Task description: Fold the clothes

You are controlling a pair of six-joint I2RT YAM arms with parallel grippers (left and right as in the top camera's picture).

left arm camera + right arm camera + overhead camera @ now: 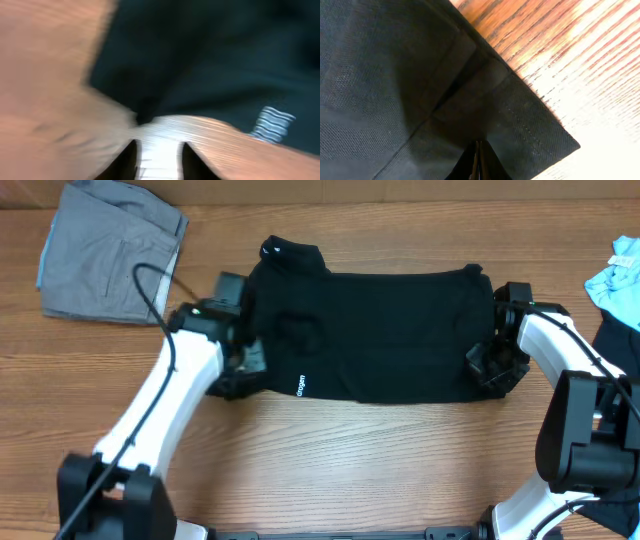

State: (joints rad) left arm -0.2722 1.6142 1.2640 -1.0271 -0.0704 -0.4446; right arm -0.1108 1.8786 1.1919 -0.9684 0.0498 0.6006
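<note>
While black shirt [380, 330] lies lengthwise left-right | right jaws pinch it | left jaws apart

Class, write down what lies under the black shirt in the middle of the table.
The wooden table shows along the edges of the black shirt, so the shirt lies on it. The fabric hides its own lower layers and anything else beneath.

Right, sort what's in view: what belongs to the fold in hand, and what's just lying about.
In hand: black shirt; left gripper at its edge; right gripper pinching its corner.
Lying about for now: grey garment; light blue garment; dark garment at the right edge.
</note>
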